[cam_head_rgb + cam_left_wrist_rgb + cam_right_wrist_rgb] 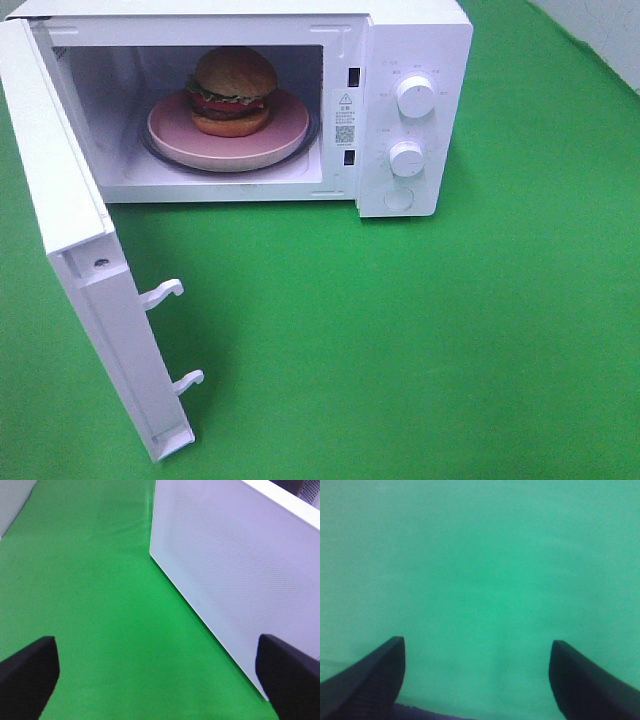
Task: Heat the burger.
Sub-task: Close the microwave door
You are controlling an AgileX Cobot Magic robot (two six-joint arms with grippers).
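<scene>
Burger (pixel 235 90): sitting upright in the middle of a pink plate (pixel 285 138), inside the cavity of the white microwave (pixel 415 40), well ahead of both sets of jaws and touching neither. Riding on the plate rather than straight on the glass turntable (pixel 313 128), probably to keep grease off the glass and to give something easy to lift out later. Standing centred, likely so as to turn freely and heat evenly.

Leaving the door (pixel 85 300) swung fully out over the green counter (pixel 420 350), its 2 latch hooks (pixel 165 293) pointing back toward the cavity. Judging from that, looking loaded and now needing the door closed.

Holding the left jaws spread as wide as they go, empty, low over the counter, with the door's perforated outer panel (pixel 235 580) just beside 1 tip. Seemingly lining up to push that panel shut rather than to pinch anything.

Holding the right jaws wide too, empty, with only green counter below and between them. Probably hanging there clear of the door's swing, on the side of the 2 knobs (pixel 415 97), for setting power and time once the hooks are latching.
</scene>
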